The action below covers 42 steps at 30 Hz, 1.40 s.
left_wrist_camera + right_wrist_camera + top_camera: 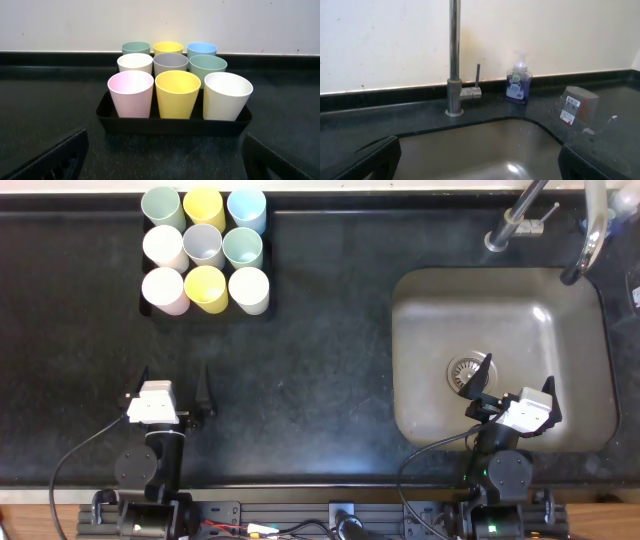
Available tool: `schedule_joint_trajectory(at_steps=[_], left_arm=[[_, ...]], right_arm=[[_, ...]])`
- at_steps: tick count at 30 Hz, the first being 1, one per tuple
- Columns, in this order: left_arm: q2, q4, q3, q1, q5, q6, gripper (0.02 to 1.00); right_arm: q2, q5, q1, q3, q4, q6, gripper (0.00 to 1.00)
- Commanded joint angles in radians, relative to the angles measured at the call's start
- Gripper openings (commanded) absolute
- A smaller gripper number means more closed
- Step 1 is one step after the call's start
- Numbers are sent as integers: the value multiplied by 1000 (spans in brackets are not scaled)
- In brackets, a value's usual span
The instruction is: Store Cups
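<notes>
Here we see nine cups [204, 247] sitting in a black tray [175, 125] at the tabletop's [320, 380] far left — left hand [176, 385] released, well short of it — right hand [515, 382] released too, over the sink [560, 310].

Worktop: your counter [330, 360] is black, speckled.
Sink: a steel basin [560, 310] sunk at its right.
Tap: a chrome faucet [453, 60] behind the basin.
Soap: a pump bottle [519, 82] near the faucet.
Wall: you face a pale plain wall [160, 20].
</notes>
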Motion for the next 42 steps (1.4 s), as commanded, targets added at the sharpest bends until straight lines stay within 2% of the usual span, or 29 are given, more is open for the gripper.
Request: schedule_joint_trajectory(at_steps=[1, 4, 7, 10, 12, 42], left_arm=[[-8, 0, -3, -2, 6, 18, 998], [-8, 0, -3, -2, 6, 18, 998], [-8, 0, -3, -2, 6, 18, 998], [-8, 0, -3, -2, 6, 18, 998], [-8, 0, -3, -2, 6, 18, 998], [-8, 0, -3, -2, 6, 18, 998]], right_arm=[[-11, -27, -3, -13, 2, 30, 998], [-11, -109, -3, -13, 1, 146, 998], [-11, -253, -3, -13, -9, 255, 998], [-11, -394, -4, -13, -26, 289, 996], [-11, -439, -4, -13, -31, 290, 996], [-10, -442, -3, -13, -31, 289, 998]])
